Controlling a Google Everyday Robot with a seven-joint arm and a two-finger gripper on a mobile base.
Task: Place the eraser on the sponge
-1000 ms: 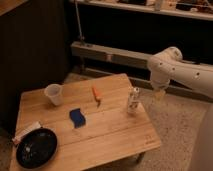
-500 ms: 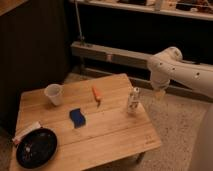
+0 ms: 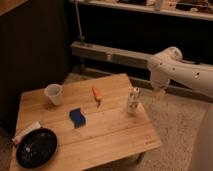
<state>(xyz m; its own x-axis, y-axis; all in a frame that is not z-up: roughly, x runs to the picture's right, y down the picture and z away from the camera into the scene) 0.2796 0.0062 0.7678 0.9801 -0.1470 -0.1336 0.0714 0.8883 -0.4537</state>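
While the eraser (image 3: 27, 133) lies at the bench's (image 3: 115, 135) left edge, just beside the black plate's (image 3: 50, 150) rim and well apart from the blue sponge (image 3: 77, 117), your tool (image 3: 160, 94) hangs wide and empty off the bench's right side, near the white bottle (image 3: 133, 99). I judge the step in hand to be the reach for the eraser. You'd need to cross past the bottle and the orange carrot-shaped piece (image 3: 96, 95), then come down low, clear of the plate.
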